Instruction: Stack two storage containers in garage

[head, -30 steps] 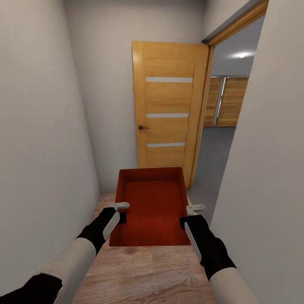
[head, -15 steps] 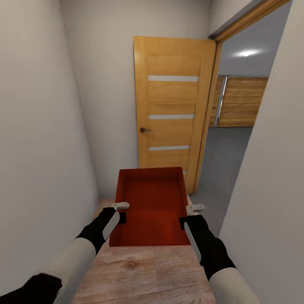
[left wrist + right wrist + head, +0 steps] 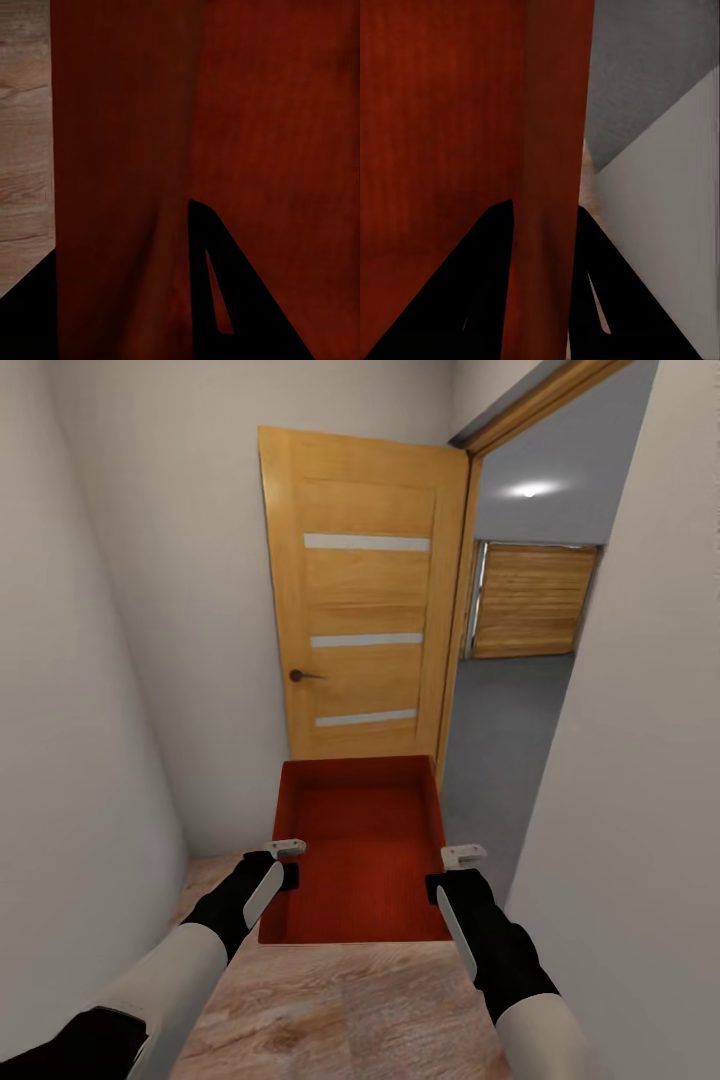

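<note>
Orange-red and empty, the storage container hangs in the air in front of the robot, carried level between both arms. The left gripper is clamped on the container's left wall, and the left wrist view shows a finger on either side of that wall. The right gripper grips the right wall the same way, its two fingers straddling the rim in the right wrist view. Just beyond the container stands an open wooden door with three pale glass strips, swung back against the corridor wall. To the right of the door, the doorway opens onto a grey concrete floor with a slatted wooden panel at the far end. Under the container lies light wood plank floor.

By the look of it, the robot is at the garage threshold with one container. Setting it down is still to do, and nothing here shows where the second container is.
</note>
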Controlling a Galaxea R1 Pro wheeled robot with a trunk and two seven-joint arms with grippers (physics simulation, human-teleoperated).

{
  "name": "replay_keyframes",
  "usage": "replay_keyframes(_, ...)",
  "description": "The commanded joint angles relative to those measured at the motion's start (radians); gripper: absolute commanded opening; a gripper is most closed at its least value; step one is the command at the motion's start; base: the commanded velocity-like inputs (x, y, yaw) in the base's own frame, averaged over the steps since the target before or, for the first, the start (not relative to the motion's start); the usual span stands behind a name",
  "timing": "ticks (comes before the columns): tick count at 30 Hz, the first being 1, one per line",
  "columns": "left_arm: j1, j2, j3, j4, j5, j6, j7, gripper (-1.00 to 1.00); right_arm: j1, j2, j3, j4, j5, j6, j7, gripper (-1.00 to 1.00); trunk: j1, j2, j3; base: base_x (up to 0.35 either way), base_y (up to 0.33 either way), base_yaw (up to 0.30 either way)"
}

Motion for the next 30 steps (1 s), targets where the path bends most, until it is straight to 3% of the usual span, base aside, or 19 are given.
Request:
replay_keyframes(1,0.000,-0.025,0.001,-0.002,-0.029,-0.005,-0.002,-1.00,0.001,0.025,0.034,0.002,-0.034,-0.004,0.004,-1.00,0.000,0.000,0.000,0.336,0.090,-0.282)
replay_keyframes(11,0.000,-0.025,0.001,-0.001,-0.029,-0.005,-0.002,-1.00,0.001,0.025,0.034,0.002,-0.034,-0.004,0.006,-1.00,0.000,0.000,0.000,0.336,0.100,-0.271)
replay_keyframes(23,0.000,-0.025,0.001,-0.001,-0.029,-0.005,-0.002,-1.00,0.001,0.025,0.034,0.002,-0.034,-0.004,0.004,-1.00,0.000,0.000,0.000,0.338,0.009,-0.032)
replay_keyframes(30,0.000,-0.025,0.002,-0.002,-0.029,-0.005,-0.001,-1.00,0.001,0.025,0.034,0.002,-0.034,-0.004,0.004,-1.00,0.000,0.000,0.000,0.338,0.090,-0.252)
